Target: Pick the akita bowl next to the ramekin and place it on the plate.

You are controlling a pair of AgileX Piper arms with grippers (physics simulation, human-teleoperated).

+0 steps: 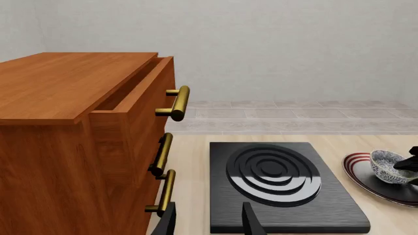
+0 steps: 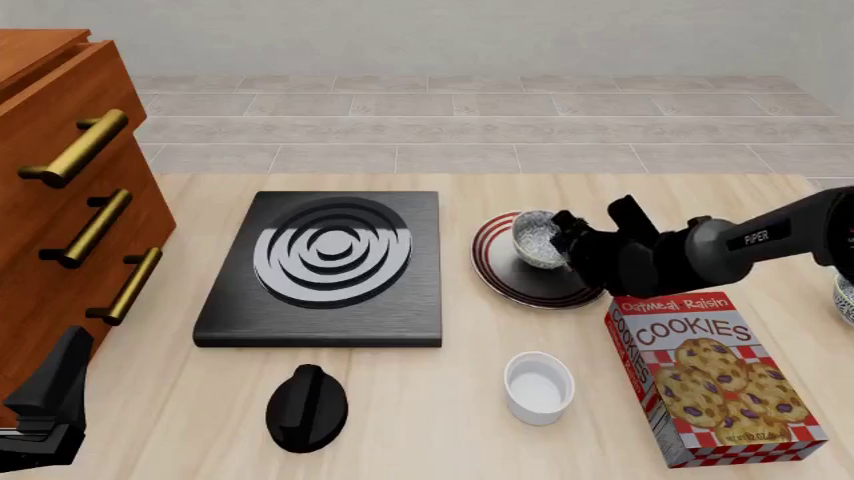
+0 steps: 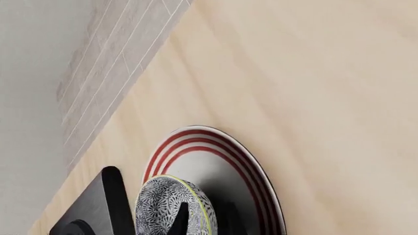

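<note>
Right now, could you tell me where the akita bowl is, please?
In the front view the akita bowl sits over the red-striped plate, right of the stove burner, with the right claw at its rim and the cookie box nearer the camera.

wood drawers point(image 2: 54, 180), brass handles | glossy plate point(image 2: 514, 280) | matt black stove point(image 2: 327, 270)

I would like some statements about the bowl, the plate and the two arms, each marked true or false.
1. The patterned bowl is over the striped plate. True.
2. The right tool is at the bowl's rim. True.
3. The white cup stands on the plate. False: it stands on the table, nearer the camera than the plate.
4. The left tool holds the black knob. False: it holds nothing.
5. The cookie box lies left of the burner. False: it lies to the right.
</note>
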